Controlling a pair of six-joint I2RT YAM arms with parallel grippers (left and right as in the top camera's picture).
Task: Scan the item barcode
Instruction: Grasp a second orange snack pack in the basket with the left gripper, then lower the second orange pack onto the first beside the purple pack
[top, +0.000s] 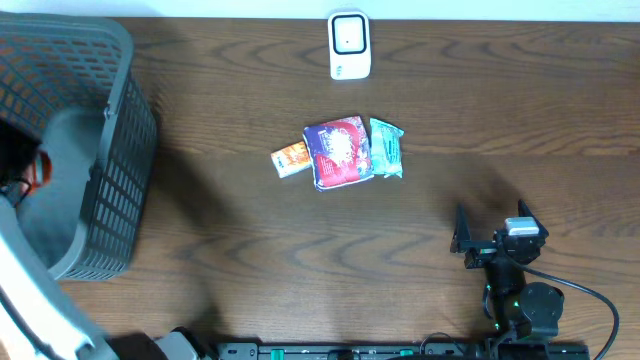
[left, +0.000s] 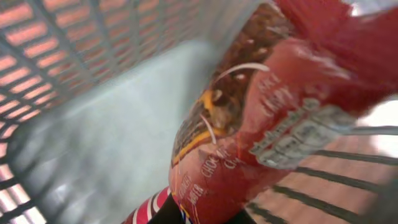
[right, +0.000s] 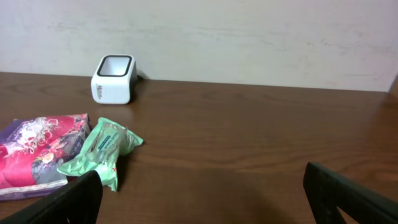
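- One red snack packet (left: 261, 124), down inside the basket (left: 56, 56), pressed up against my left hand's camera.
- Left hand: clamped tight, fingers hidden; I judge it has the packet.
- Handling: light, crinkly, slippery film. Pinch an edge seal, not the belly.
- Three others on the table (top: 220, 250): orange packet (top: 291, 159), purple pack (top: 338, 152), green pack (top: 386, 148).
- One scanner (top: 349, 45).
- Right hand (right: 202, 186): spread wide, empty.
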